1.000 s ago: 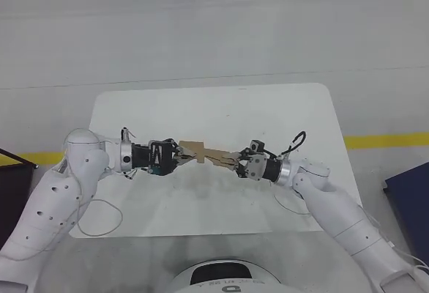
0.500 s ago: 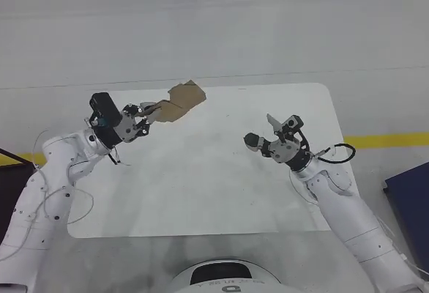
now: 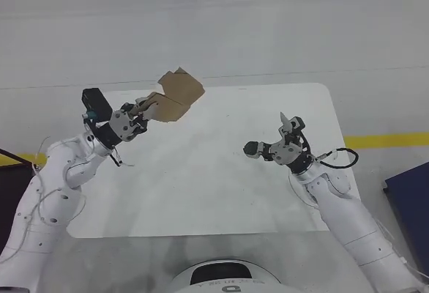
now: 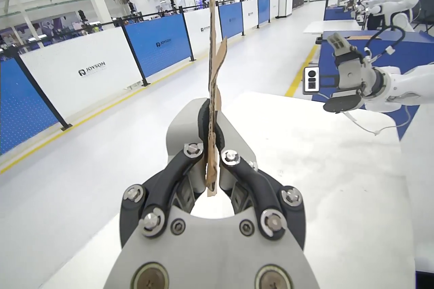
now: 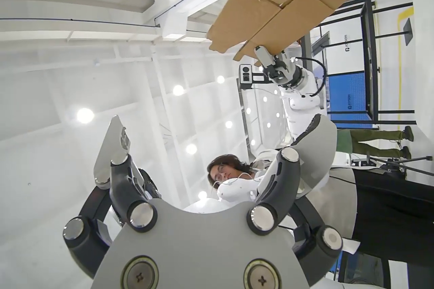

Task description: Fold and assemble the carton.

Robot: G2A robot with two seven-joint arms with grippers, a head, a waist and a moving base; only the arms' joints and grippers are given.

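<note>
The carton [image 3: 174,96] is a flat brown cardboard blank with unfolded flaps, held in the air over the table's far left corner. My left gripper [image 3: 146,108] is shut on its lower edge. In the left wrist view the carton [image 4: 213,80] stands edge-on between the closed fingers [image 4: 203,121]. My right gripper [image 3: 269,136] is open and holds nothing, raised above the right side of the table, well apart from the carton. The right wrist view looks across at the carton [image 5: 288,5], with my right gripper [image 5: 217,141] wide apart in front.
The white table [image 3: 222,198] is bare under both arms. A blue table [image 4: 369,63] stands beyond the right edge. A yellow floor line [image 3: 397,139] runs to the right.
One second ago both grippers held the carton low over the table's middle. The right gripper let go and drew back right; the left arm has lifted the carton to the far left corner.
</note>
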